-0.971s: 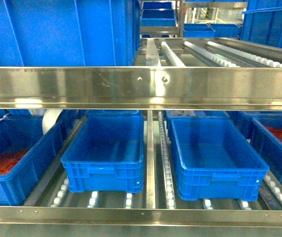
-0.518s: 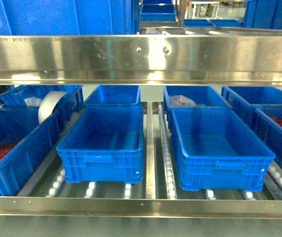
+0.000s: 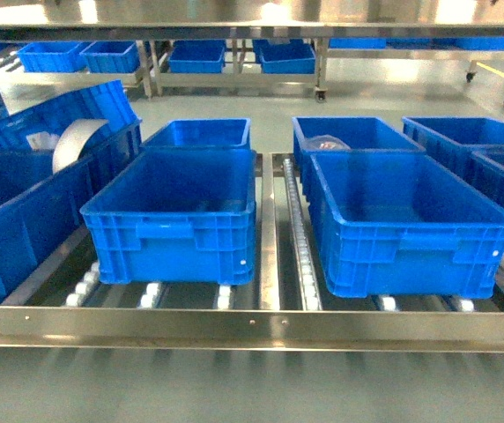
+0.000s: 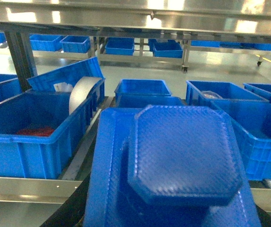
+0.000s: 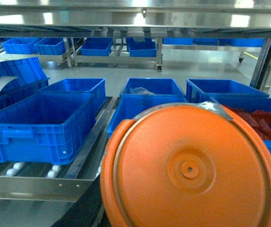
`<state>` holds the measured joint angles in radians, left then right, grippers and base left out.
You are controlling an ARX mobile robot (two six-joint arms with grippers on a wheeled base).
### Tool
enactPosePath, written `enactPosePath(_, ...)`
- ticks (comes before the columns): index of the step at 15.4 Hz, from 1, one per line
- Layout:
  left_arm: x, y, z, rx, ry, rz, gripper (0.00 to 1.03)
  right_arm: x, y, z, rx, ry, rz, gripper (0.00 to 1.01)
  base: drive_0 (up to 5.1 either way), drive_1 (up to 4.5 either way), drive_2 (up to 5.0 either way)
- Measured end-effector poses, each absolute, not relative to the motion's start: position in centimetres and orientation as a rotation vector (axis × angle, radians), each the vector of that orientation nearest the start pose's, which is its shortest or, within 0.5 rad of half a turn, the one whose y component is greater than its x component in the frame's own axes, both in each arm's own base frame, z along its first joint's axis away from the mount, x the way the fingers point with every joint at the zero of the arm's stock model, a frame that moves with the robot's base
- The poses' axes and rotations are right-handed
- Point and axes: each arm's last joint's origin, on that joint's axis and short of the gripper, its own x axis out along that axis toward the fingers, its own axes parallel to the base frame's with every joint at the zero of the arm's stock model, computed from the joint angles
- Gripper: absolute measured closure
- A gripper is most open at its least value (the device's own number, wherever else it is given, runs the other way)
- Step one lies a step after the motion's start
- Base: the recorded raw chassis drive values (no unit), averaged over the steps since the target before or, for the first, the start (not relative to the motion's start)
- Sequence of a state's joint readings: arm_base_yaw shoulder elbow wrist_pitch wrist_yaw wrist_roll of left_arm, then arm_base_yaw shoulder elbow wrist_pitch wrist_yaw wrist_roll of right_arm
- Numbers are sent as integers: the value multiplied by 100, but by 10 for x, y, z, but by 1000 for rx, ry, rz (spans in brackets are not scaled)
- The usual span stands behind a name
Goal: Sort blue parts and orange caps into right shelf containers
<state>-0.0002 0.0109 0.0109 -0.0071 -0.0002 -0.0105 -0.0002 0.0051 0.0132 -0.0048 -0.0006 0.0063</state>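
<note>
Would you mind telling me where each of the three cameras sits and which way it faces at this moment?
Head: rides on the robot, slanting down at the shelf ahead and its containers; no arm or hand shows.
Left wrist: on the left arm, facing the shelf; a blue part fills the foreground, hand hidden.
Right wrist: on the right arm, facing the shelf; an orange cap fills the foreground, hand hidden.
Shared: head and left wrist both show the white roll in the tilted bin.

I'm in a factory or warehouse: steel roller-track shelf (image 3: 252, 328), blue containers (image 3: 174, 211), more racks (image 3: 234, 79) at twelve o'clock.
</note>
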Motion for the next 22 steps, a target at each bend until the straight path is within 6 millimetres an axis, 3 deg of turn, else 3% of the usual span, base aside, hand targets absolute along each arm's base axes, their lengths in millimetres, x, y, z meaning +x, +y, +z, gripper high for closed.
enactPosePath(22, 98, 0, 166, -10, 8, 0, 61, 97, 0, 167, 6, -1, 0, 57, 0, 0, 0)
